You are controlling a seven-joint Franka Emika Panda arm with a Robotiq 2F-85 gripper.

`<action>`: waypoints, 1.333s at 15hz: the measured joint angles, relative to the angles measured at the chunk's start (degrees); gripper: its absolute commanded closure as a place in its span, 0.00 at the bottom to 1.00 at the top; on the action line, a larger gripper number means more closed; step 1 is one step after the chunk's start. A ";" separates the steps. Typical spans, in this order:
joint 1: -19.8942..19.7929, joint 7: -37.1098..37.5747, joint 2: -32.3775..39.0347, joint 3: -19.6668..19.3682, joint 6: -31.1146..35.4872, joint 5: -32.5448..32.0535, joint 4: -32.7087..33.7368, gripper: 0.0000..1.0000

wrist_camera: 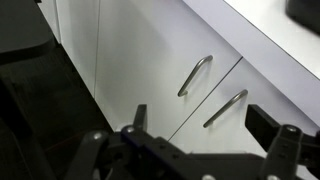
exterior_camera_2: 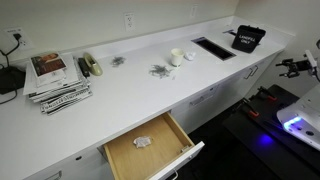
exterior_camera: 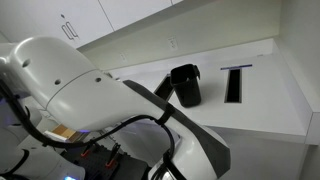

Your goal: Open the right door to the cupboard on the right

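Note:
The wrist view looks at the white cupboard front, tilted. Two flat doors meet at a seam, each with a short silver handle. The right door (wrist_camera: 257,86) carries the lower handle (wrist_camera: 226,108); its twin (wrist_camera: 150,55) carries the upper handle (wrist_camera: 195,75). Both doors are closed. My gripper (wrist_camera: 202,125) is open and empty, a short way in front of the doors, with its fingers on either side of the right door's handle in the picture. In an exterior view the cupboard (exterior_camera_2: 246,76) sits under the counter's right end, with the gripper (exterior_camera_2: 297,67) in front of it.
A light wooden drawer (exterior_camera_2: 150,148) stands pulled open under the counter. On the counter are a black container (exterior_camera_2: 247,38), a dark rectangular recess (exterior_camera_2: 212,47), small items and a stack of magazines (exterior_camera_2: 55,80). The robot arm (exterior_camera: 110,100) blocks much of an exterior view.

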 measured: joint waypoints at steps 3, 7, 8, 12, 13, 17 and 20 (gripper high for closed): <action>-0.10 0.45 0.22 0.16 -0.21 0.08 0.62 0.00; -0.13 4.27 1.22 0.16 -0.20 1.74 0.63 0.00; -0.14 6.24 1.90 0.15 -0.20 2.89 0.63 0.00; -0.20 12.98 5.45 0.16 -0.17 9.10 0.59 0.00; -0.22 14.24 6.38 0.23 -0.19 11.19 0.59 0.00; -0.57 18.56 9.50 1.31 -2.44 19.69 0.65 0.00; -0.94 20.93 11.09 2.31 -5.69 24.63 0.70 0.00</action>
